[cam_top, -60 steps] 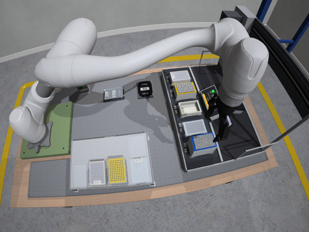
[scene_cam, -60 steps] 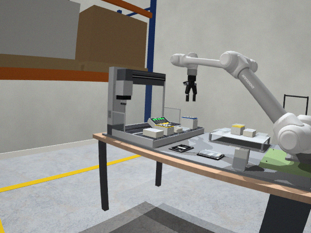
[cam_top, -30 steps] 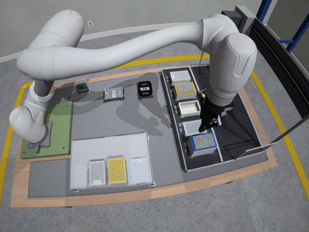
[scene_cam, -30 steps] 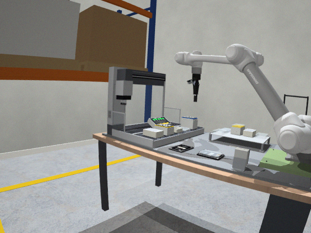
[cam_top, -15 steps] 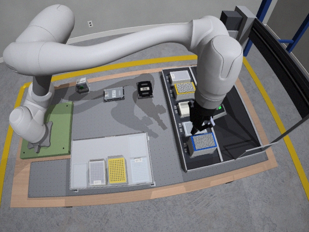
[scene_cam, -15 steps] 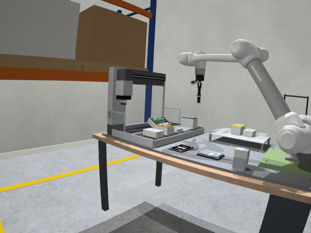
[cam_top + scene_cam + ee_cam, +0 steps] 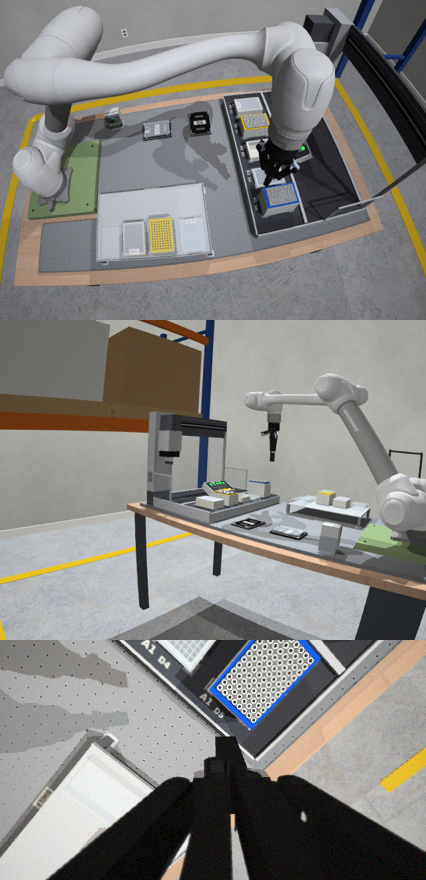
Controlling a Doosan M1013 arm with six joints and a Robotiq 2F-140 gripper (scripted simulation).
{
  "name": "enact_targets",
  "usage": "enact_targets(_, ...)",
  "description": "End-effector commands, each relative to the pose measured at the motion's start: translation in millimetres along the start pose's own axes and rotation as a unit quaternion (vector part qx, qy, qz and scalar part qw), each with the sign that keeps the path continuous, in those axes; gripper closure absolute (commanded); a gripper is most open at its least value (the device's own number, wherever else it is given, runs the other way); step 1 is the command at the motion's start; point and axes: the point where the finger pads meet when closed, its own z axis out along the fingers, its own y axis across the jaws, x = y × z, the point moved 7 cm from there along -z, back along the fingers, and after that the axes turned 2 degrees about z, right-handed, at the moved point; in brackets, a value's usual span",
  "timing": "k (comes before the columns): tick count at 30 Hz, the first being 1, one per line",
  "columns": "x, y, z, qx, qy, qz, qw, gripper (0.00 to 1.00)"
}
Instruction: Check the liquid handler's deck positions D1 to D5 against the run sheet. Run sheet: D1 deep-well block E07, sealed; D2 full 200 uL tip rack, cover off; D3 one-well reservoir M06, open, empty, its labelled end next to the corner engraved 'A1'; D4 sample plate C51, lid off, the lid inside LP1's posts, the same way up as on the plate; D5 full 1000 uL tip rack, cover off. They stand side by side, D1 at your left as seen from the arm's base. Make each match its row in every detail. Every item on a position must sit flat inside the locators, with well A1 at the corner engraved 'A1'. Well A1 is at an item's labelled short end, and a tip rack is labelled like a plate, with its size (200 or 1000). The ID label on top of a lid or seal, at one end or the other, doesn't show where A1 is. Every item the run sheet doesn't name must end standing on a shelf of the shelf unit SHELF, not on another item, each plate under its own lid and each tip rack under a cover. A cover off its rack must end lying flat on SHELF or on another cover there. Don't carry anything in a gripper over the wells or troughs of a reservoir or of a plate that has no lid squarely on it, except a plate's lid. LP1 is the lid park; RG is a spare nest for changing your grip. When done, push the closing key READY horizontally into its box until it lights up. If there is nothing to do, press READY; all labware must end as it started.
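Note:
My gripper (image 7: 267,181) is shut and empty, pointing straight down, high above the deck near its D4 and D5 end; it also shows in the exterior view (image 7: 271,457) and the wrist view (image 7: 227,747). On the deck stand, from far to near, a white sealed block (image 7: 248,105), a yellow uncovered tip rack (image 7: 255,122), a cream open reservoir (image 7: 256,149), a lidless plate (image 7: 263,176) partly hidden by my fingers, and a blue uncovered tip rack (image 7: 279,198). The wrist view shows the blue rack (image 7: 265,677) at D5 and a corner of the plate (image 7: 190,650) at D4.
The shelf unit (image 7: 153,220) holds a lidded plate (image 7: 134,237), a yellow rack (image 7: 160,235) and clear covers (image 7: 192,234). A clear lid (image 7: 157,129) lies on a nest, with a black nest (image 7: 199,125) beside it. The READY box (image 7: 113,117) stands at the back left. The handler's gantry (image 7: 172,451) runs along the deck's right side.

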Motion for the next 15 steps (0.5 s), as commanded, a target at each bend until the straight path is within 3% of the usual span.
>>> enact_targets(1, 0, 0, -1.5, 0.000, 0.001, -0.017, 1.000, 0.90)
enact_targets(15, -52, -45, 13.8, -0.001, 0.001, -0.156, 0.988, 0.90)
